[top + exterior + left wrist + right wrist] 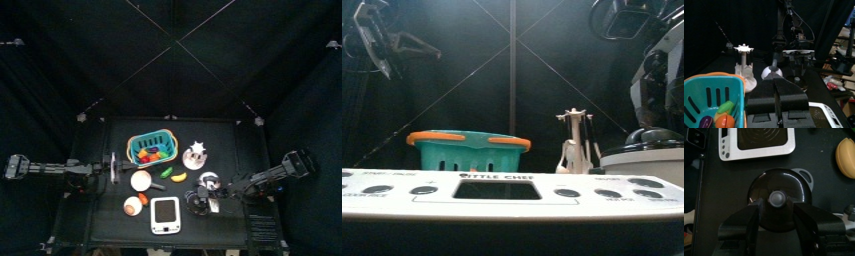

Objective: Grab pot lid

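Note:
The pot lid (769, 183) is a round, dark glossy disc with a pale knob at its centre. It lies over a small grey pot whose handle (805, 176) sticks out. My right gripper (778, 204) is right over it, with its jaws open and clear of the knob on both sides. In the top view the lid (210, 181) is at the table's right middle. In the front view it (649, 139) is at the right, on the pot. My left gripper (777, 85) is shut and empty, resting at the table's left beside the teal basket (707, 100).
The teal basket (151, 148) holds toy food. A spiky silver-white star object (198, 152) stands behind the pot. A white oval (140, 180) and a banana (178, 176) lie mid-table. A white toy cooktop (164, 213) sits at the front edge.

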Tool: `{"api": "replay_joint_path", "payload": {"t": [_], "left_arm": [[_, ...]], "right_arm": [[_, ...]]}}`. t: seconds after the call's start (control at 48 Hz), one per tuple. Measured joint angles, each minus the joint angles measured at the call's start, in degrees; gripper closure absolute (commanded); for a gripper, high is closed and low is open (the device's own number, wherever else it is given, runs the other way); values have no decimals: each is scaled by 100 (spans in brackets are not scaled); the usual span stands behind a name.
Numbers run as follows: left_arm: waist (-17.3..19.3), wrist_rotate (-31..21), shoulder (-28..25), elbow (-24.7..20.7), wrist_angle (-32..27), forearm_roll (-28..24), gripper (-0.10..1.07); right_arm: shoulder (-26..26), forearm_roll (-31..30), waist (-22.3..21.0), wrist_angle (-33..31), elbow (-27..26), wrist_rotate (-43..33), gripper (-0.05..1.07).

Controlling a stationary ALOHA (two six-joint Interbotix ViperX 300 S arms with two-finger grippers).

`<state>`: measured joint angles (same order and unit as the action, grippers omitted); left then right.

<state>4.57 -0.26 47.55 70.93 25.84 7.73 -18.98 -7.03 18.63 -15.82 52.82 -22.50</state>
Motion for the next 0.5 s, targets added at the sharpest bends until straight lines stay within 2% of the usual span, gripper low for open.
{"api": "replay_joint_path", "payload": {"t": [0.5], "left_arm": [[-26, -9, 0, 44, 0, 9, 102]], "right_arm": [[290, -88, -9, 9, -70, 0, 24]]}}
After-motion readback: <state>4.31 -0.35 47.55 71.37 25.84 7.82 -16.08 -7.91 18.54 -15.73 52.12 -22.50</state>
